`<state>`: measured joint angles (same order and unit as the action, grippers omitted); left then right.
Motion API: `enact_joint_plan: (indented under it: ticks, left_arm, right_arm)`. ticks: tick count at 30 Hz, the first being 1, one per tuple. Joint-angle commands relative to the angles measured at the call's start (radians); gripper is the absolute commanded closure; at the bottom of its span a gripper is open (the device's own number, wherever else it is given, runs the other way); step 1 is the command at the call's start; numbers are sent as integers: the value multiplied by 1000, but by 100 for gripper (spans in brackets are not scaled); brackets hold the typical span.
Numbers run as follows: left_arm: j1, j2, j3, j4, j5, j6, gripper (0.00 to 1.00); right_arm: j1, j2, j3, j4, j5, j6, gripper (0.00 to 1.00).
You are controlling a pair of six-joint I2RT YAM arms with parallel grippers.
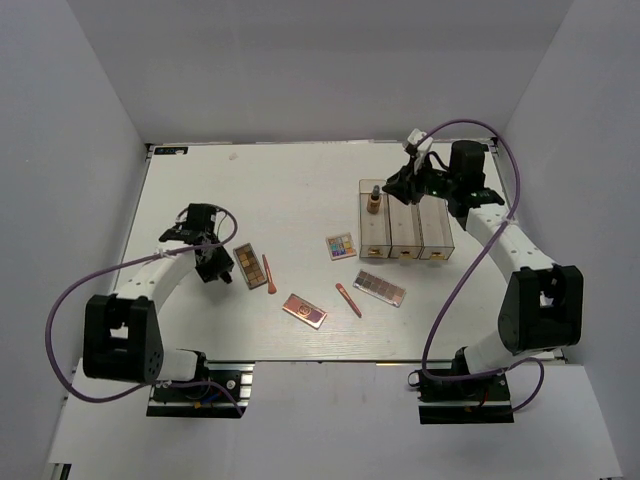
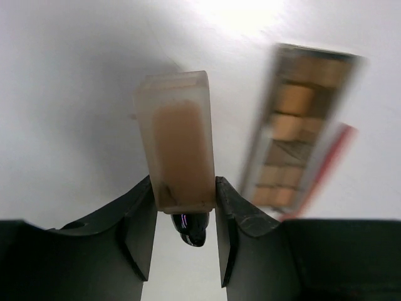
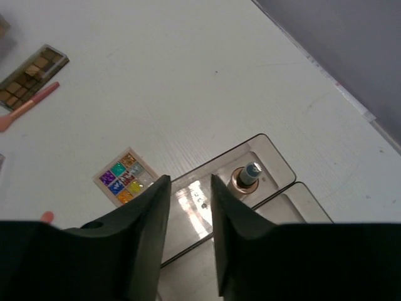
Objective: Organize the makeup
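One frosted bottle [image 2: 178, 138] sits clamped in the left gripper [image 2: 185, 185]: rigid, light, probably slick; its flat sides suit pinching. Right gripper [image 3: 188, 182] hangs parted, empty.

White table [image 1: 280, 190] carries palettes [image 1: 304, 310], sticks [image 1: 348, 299] (coral), clear box [image 1: 405, 240].

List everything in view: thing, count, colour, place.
Flat rectangular eyeshadow palettes: 4; brown-gold palette left-centre, multicoloured palette beside the box, pink-brown palette and rose-gold palette toward the front.
Slim sticks: 2; coral-pink; one beside the brown-gold palette, one between the rose-gold and pink-brown palettes.
Small brown capped bottle: 1; upright in the box's left compartment.
Translucent rectangular bottle: 1; beige contents, dark cap; in the left gripper.
Clear three-compartment box: 1; gold knobs; right-centre.
White table: 1.
Left gripper: shut on the translucent bottle.
Right gripper: open, empty, above the box.
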<state>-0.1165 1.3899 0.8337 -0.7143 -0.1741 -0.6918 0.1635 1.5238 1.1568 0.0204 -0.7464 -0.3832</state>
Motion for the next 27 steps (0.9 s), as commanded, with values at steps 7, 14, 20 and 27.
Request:
enact_joint_plan:
  ticks: [7, 14, 20, 27]
  left_arm:
    - [-107, -57, 94, 327, 516, 87, 100]
    - [-287, 125, 289, 423, 587, 63, 100]
    - [-429, 368, 542, 426, 573, 58, 99]
    - [-538, 619, 844, 363, 507, 60, 95]
  right_arm:
    - [-12, -57, -28, 4, -21, 46, 91]
    - [-21, -77, -45, 16, 41, 59, 91]
    - [-47, -102, -55, 29, 110, 72, 91]
    - [-78, -132, -81, 36, 130, 86, 89]
